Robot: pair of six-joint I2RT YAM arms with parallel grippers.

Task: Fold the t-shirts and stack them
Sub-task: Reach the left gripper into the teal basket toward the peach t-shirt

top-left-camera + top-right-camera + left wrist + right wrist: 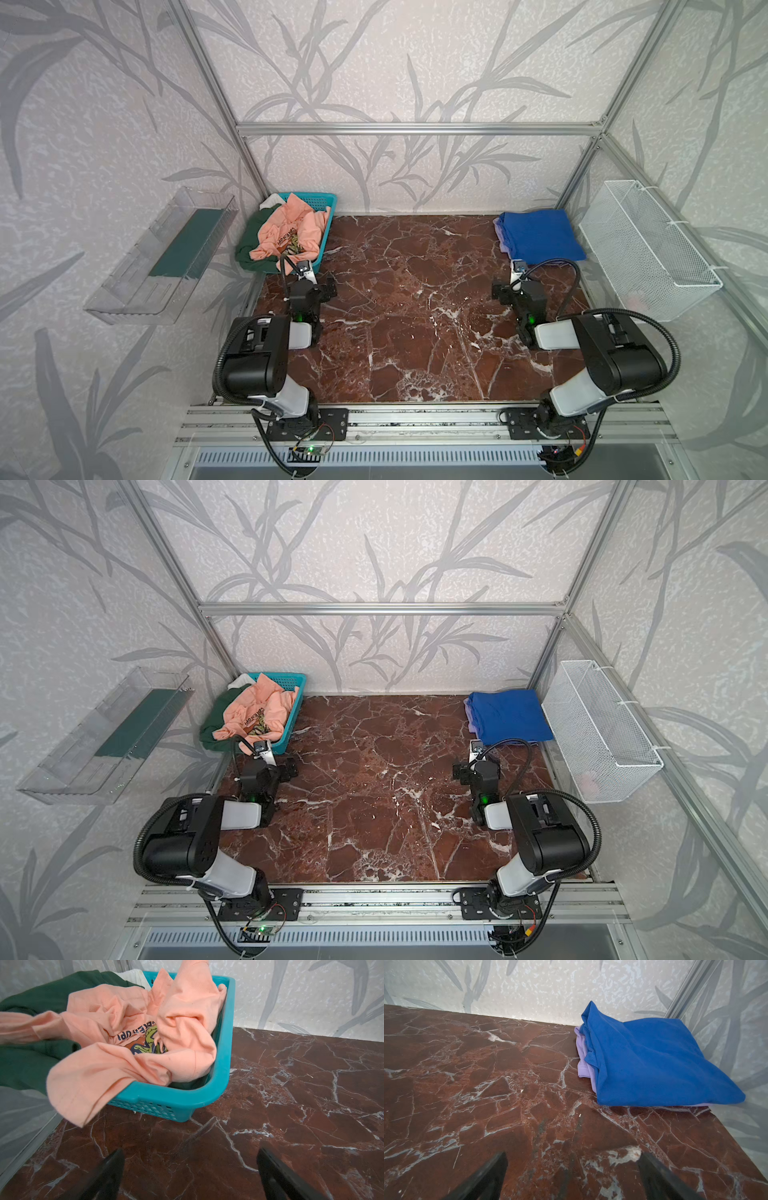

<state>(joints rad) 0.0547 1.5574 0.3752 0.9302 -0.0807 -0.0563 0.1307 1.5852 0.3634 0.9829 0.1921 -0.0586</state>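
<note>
Picking the next tee out of the basket: the likely step in hand.
- Peach-pink t-shirt: crumpled on top inside the teal basket, with one flap hanging over its near rim.
- Dark green t-shirt: beneath the peach one, spilling over the basket's outer side.
- White t-shirt: a scrap at the basket's far end.
- Royal blue t-shirt: folded on a lilac one, well apart from the basket across the marble table.
- Left gripper: jaws apart, empty, low and just short of the basket's near wall.
- Right gripper: jaws apart, empty, well apart from the basket.
- Handling: pinch the overhanging peach flap, cloth only. Lift well clear of the rim so the basket is not dragged. The green tee may cling.
</note>
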